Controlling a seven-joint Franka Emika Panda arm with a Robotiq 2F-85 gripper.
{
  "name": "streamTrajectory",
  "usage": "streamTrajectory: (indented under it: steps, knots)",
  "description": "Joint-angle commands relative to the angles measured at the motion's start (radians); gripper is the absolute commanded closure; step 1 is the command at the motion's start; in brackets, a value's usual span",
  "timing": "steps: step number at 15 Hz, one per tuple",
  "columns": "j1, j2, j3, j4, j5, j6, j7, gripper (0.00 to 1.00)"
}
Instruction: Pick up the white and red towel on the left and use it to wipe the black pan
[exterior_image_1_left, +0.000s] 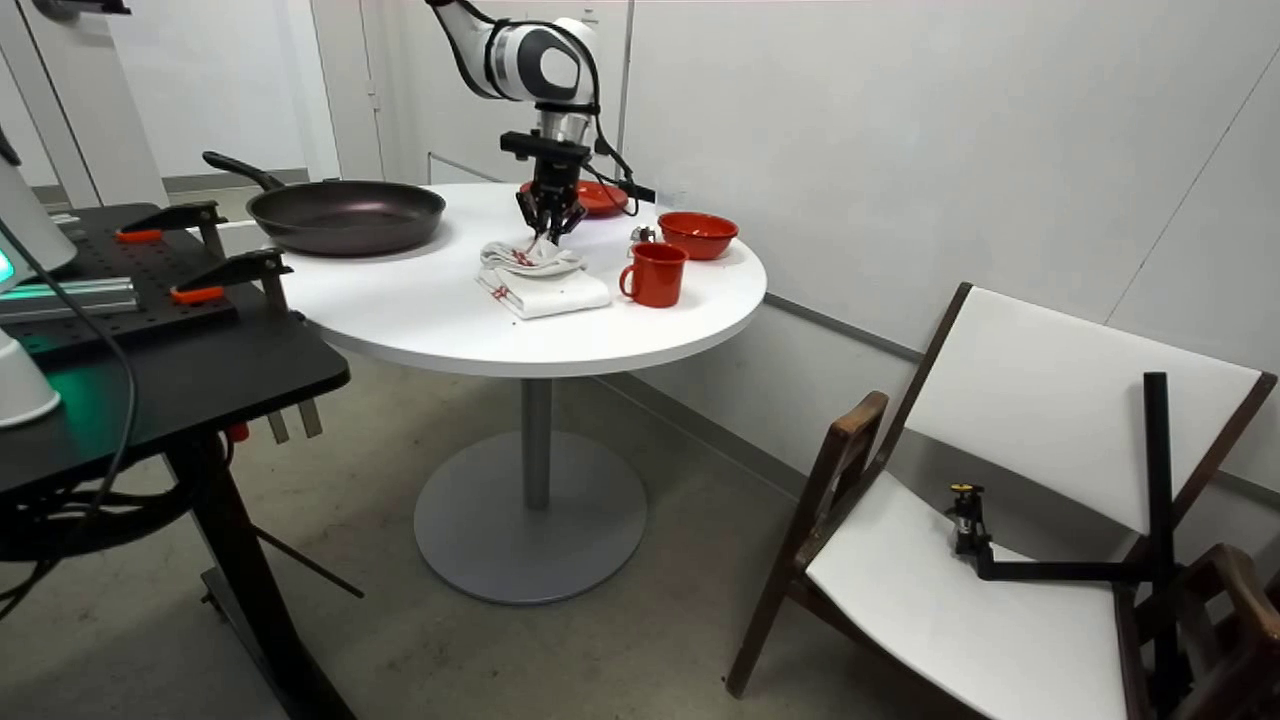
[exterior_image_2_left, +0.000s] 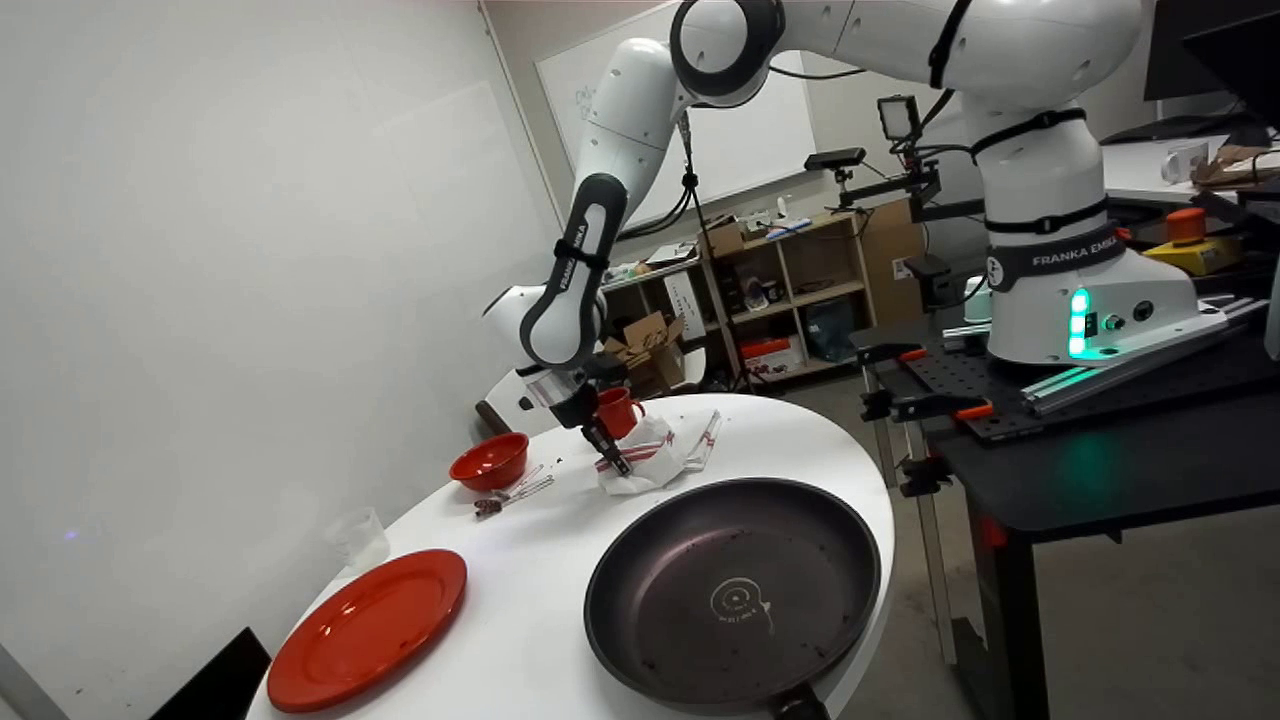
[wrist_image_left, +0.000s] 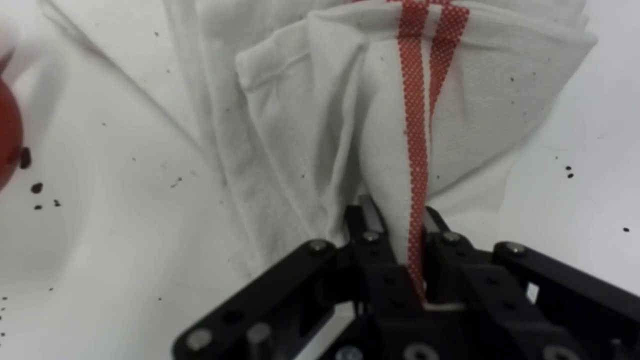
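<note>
Pinching the towel (wrist_image_left: 385, 115) between 2 fingers (wrist_image_left: 359, 224), the gripper (exterior_image_2_left: 620, 466) sits near mid-frame in an exterior view, the pan (exterior_image_2_left: 735, 590) to its lower right.

In exterior view, left to right: black table (exterior_image_1_left: 200, 400), one; orange-tipped clamps (exterior_image_1_left: 235, 270), two; black pan (exterior_image_1_left: 340, 218), one; white and red towel (exterior_image_1_left: 550, 293), one heap, one piece or two unclear; red mug (exterior_image_1_left: 660, 275), one; red bowl (exterior_image_1_left: 698, 238), one; chair (exterior_image_1_left: 985, 620), one. Far: red plate (exterior_image_1_left: 604, 200), one. Clear container (exterior_image_2_left: 357, 540), one. Utensils (exterior_image_2_left: 488, 508) near bowl, number unclear. Round white table (exterior_image_1_left: 420, 318), one. Robot arm (exterior_image_2_left: 630, 140), one; gripper (wrist_image_left: 401, 219), one, two fingers (wrist_image_left: 372, 250).
</note>
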Motion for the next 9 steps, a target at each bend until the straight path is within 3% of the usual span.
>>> streamTrajectory:
  steps: [1,9]
  knots:
    - [-0.028,-0.135,0.039,-0.174,0.067,0.077,-0.006,0.95]
    - [0.0,-0.377,0.093,-0.457,0.167,0.199,0.019,0.95]
